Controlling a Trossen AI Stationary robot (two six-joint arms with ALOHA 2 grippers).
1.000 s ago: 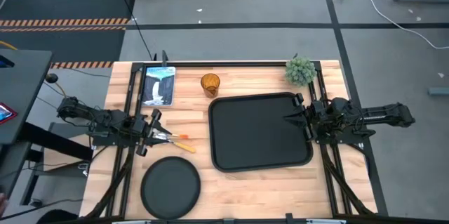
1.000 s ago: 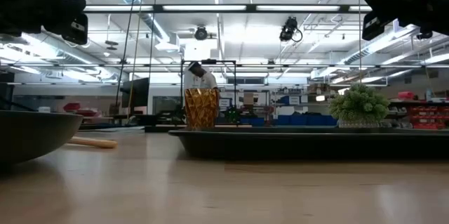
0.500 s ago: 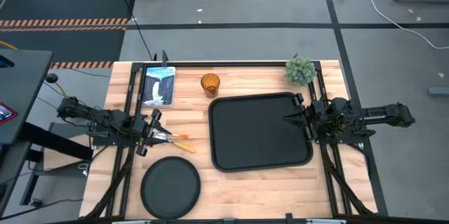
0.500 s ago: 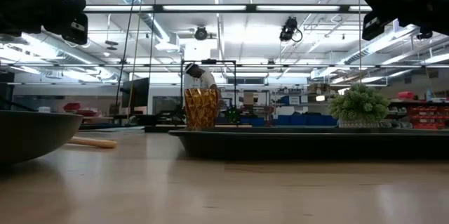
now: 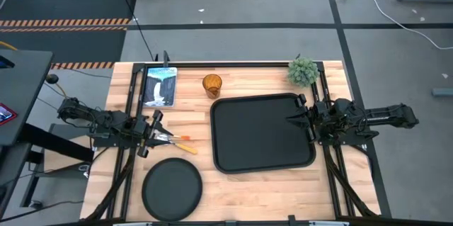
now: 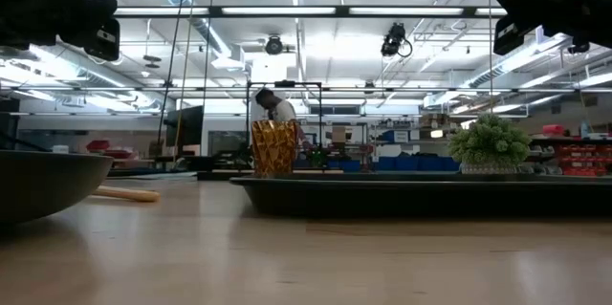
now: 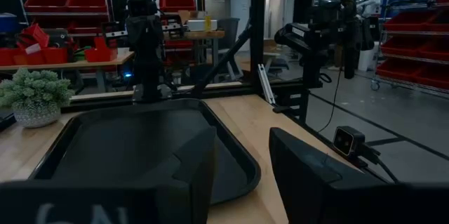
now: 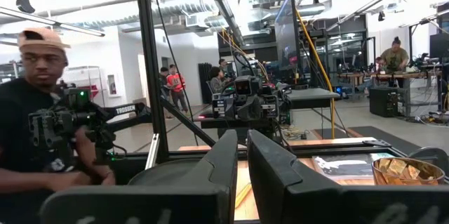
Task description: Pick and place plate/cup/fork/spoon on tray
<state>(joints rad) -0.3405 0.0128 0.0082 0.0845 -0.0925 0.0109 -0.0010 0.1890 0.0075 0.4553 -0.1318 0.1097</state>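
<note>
Since the tray (image 5: 263, 133) holds nothing, no step looks done: cup (image 5: 211, 84) beyond it, plate (image 5: 172, 188), fork and spoon (image 5: 180, 142) beside it on the counter (image 5: 198, 123). Left end effector (image 5: 150, 134) and right end effector (image 5: 299, 118) both hover empty, fingers apart.

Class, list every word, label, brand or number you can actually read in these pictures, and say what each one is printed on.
"TROSSEN": white lettering on the other arm, seen in the right wrist view.
Pale marks on the left gripper's own body at the picture's bottom edge: too blurred to read.
Card with a picture at the table's far left: any print too small to read.
Nothing legible on the tray, cup or plate.
</note>
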